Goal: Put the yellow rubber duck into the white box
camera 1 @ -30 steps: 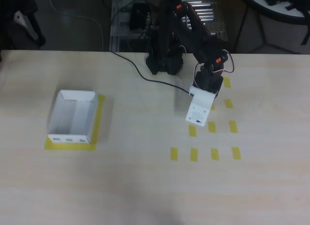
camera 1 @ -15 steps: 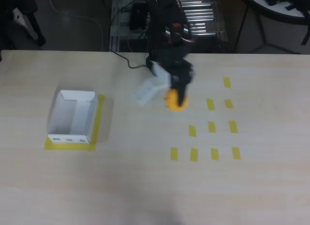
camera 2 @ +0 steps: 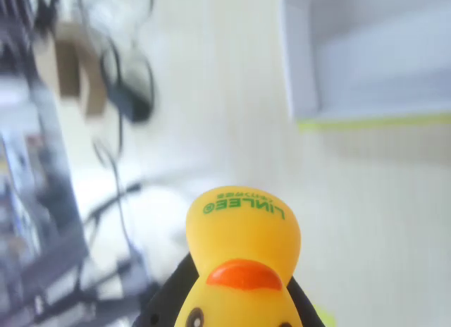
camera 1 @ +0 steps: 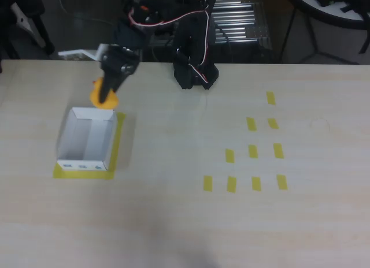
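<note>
The yellow rubber duck [camera 1: 102, 96] hangs in the air just above the far wall of the white box [camera 1: 87, 139], with my gripper [camera 1: 107, 89] shut on it. In the wrist view the yellow rubber duck [camera 2: 243, 260] fills the lower middle, orange beak towards the camera, green lettering on its underside, black fingers [camera 2: 165, 306] on both sides. A corner of the white box [camera 2: 303, 73] shows at the upper right of the wrist view. The box stands open-topped on a yellow tape patch at the table's left.
Several yellow tape rectangles [camera 1: 252, 151] lie on the right half of the table. The arm's black base [camera 1: 195, 74] sits at the table's far edge with a cable beside it. A metal rack [camera 1: 231, 19] stands behind the table.
The arm has swung from the right tape marks across to the left, carrying the duck from mid-table to the box's far edge.
</note>
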`<state>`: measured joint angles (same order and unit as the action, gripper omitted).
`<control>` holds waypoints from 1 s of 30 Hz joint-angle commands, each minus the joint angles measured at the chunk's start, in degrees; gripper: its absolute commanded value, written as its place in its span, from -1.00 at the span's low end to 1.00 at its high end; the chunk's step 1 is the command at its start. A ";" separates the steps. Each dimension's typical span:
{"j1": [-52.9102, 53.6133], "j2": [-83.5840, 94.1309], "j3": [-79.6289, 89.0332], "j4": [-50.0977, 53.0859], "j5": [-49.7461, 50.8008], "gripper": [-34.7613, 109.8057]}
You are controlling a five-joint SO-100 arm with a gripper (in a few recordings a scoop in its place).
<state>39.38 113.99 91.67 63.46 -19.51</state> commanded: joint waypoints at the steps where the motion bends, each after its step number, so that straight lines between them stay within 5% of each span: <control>1: 7.56 -4.75 -2.64 -4.66 -1.14 -0.52; 30: 12.57 -38.41 -12.57 -17.58 -8.00 -0.52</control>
<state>50.54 74.44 85.08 47.46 -24.52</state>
